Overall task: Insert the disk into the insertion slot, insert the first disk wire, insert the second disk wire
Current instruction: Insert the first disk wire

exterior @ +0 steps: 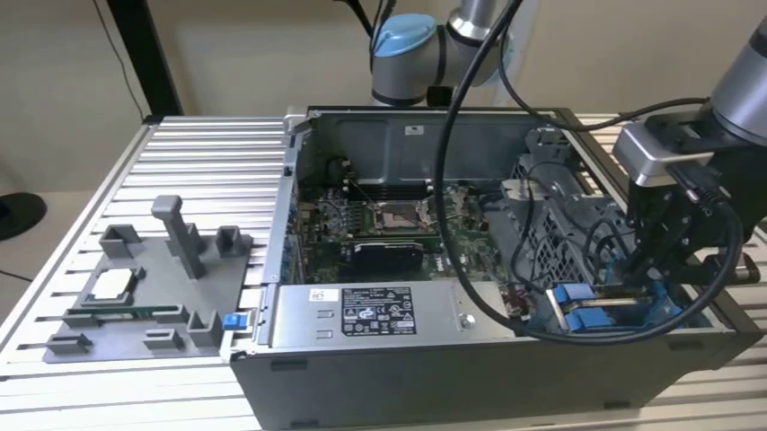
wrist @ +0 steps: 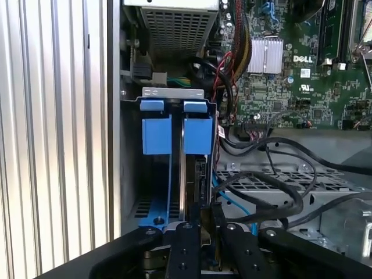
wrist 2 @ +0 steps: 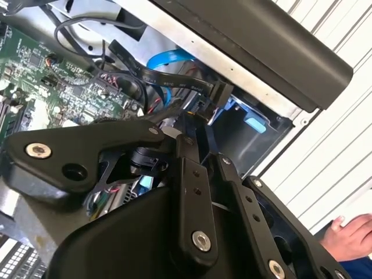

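The gripper (wrist: 202, 210) hangs low inside the open computer case, over the corner where the drive bay sits. I cannot tell how wide it stands, nor whether it has hold of anything, because its own dark body covers that place.

Directly ahead of it is the insertion slot (wrist: 173, 93), a grey metal bay with two narrow compartments side by side. The disk (wrist: 197, 135) seems to me already inside. It stands on its thin edge in the compartment that is in line with the gripper, and the neighbour compartment looks hollow.

The long axis of the disk runs away from the gripper. The blue frame end is the far end, and the near end lies just below the tool. I judge that this near end is the one which takes the wires, so the gripper is on the correct side for them.

In the second wrist view a flat black wire (wrist 2: 174, 82) ends in a plug (wrist 2: 221, 92) very near the tool; whether they touch I cannot say. To one side, a thin blue cable (wrist: 232, 200) and some black cables (wrist: 279, 195) lie over the perforated cage (wrist: 256, 181). Outside the case, well apart, is a person's hand (wrist 2: 349, 238).
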Robot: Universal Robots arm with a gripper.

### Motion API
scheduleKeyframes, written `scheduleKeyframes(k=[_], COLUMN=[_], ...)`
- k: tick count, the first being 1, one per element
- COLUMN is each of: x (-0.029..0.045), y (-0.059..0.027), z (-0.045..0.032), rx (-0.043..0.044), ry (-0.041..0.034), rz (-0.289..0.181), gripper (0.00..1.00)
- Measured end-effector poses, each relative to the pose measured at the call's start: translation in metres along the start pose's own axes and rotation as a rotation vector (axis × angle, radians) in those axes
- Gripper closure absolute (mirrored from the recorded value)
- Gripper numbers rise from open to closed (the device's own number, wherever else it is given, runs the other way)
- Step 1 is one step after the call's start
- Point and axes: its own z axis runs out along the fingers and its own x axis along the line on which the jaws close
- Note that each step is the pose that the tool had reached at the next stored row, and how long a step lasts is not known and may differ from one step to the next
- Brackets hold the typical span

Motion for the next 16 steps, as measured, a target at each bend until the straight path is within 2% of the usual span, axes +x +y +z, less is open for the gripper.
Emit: scheduleKeyframes(k=[5,16], x=[-0.0023,-0.0018], y=[0.0000,0.0004], z=[0.0022,0.0101], rx=[0.0011,0.0018], ry=[0.0000,0.0006], rz=[0.007,0.014], gripper=[1.00,1.00])
